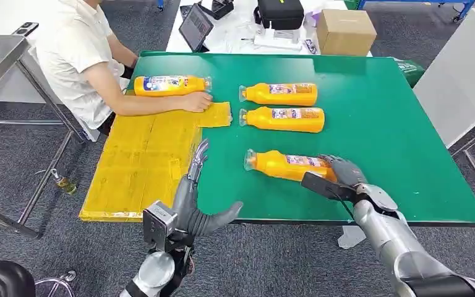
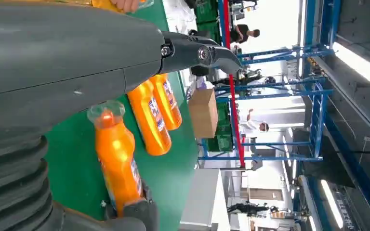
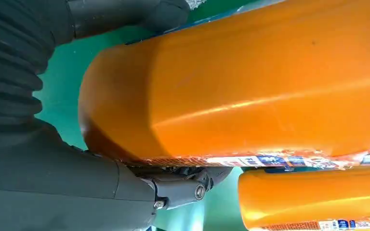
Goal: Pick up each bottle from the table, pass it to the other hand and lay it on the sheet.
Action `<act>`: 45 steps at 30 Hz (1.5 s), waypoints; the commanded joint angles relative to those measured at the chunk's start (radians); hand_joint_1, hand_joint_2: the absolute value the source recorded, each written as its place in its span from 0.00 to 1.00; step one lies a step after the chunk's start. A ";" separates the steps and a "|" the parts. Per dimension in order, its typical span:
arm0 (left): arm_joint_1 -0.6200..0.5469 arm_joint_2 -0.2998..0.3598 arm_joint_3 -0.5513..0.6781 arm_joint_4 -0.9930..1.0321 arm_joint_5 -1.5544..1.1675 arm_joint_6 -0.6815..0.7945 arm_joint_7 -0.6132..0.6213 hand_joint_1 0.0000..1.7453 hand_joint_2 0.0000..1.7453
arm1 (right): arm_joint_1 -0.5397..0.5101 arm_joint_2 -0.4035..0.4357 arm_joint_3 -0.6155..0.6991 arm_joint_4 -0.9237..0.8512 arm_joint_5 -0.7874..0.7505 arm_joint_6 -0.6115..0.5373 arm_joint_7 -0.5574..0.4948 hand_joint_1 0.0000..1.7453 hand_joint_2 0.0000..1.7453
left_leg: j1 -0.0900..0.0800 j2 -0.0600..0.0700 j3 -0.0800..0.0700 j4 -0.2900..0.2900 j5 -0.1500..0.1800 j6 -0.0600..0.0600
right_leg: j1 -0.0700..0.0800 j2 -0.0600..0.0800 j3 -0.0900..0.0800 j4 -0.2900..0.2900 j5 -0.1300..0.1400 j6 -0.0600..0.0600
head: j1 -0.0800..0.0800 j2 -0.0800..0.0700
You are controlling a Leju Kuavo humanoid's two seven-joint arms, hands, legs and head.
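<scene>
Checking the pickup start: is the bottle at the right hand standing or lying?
Lying on its side on the green table: the bottle stretches flat, right hand at its base.

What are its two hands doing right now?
Left hand: open, holding nothing, fingers spread over the table edge.
Right hand: wrapped around the nearest bottle's base.

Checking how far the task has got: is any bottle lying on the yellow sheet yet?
No, the yellow sheet is bare; all four bottles lie on the green table.
</scene>
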 commanded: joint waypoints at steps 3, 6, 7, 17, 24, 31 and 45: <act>-0.026 0.035 -0.022 0.015 0.001 -0.019 0.011 0.00 1.00 | 0.089 -0.009 0.004 -0.008 -0.092 0.014 -0.052 1.00 1.00 | 0.002 -0.003 0.003 -0.003 0.000 0.001 | 0.003 -0.005 0.006 -0.004 0.000 -0.005 | 0.000 0.000; -0.009 0.004 0.015 0.016 0.040 0.006 0.018 0.00 1.00 | 0.143 0.017 -0.033 -0.098 -0.179 -0.041 -0.098 1.00 1.00 | 0.002 -0.002 0.002 -0.001 0.000 0.000 | 0.002 -0.002 0.004 -0.002 -0.001 -0.002 | 0.000 0.000; 0.001 -0.017 0.037 0.020 0.076 0.040 0.016 0.00 1.00 | 0.171 0.037 -0.060 -0.148 -0.234 -0.052 -0.115 1.00 1.00 | 0.002 -0.001 0.003 -0.002 0.000 0.001 | 0.002 -0.002 0.004 -0.003 0.000 -0.003 | 0.000 0.000; -0.006 -0.029 0.042 0.128 0.485 0.023 0.100 0.00 1.00 | 0.349 0.220 -0.069 -0.556 -0.584 0.008 -0.178 1.00 1.00 | 0.002 0.004 -0.001 -0.002 -0.002 0.000 | 0.003 0.002 -0.001 -0.001 -0.001 -0.004 | 0.000 0.000; -0.031 -0.019 0.018 0.149 0.555 0.010 0.129 0.00 1.00 | 0.384 0.232 0.009 -0.630 -0.633 -0.016 -0.163 1.00 1.00 | 0.002 0.001 -0.005 -0.001 -0.002 0.000 | 0.002 0.000 -0.004 0.000 -0.002 -0.004 | 0.000 0.000; -0.055 -0.012 -0.017 0.115 0.544 -0.031 0.098 0.00 1.00 | 0.342 0.245 0.111 -0.522 -0.609 -0.021 -0.168 1.00 1.00 | 0.002 0.001 -0.008 -0.001 -0.001 0.000 | 0.002 0.000 -0.006 0.000 -0.001 -0.003 | 0.000 0.000; -0.077 -0.022 -0.027 0.139 0.509 -0.085 0.125 0.00 1.00 | 0.251 0.245 0.295 -0.404 -0.442 -0.055 -0.108 1.00 1.00 | 0.002 0.002 -0.006 -0.001 -0.002 0.001 | 0.002 0.001 -0.004 0.000 -0.002 -0.004 | 0.000 0.000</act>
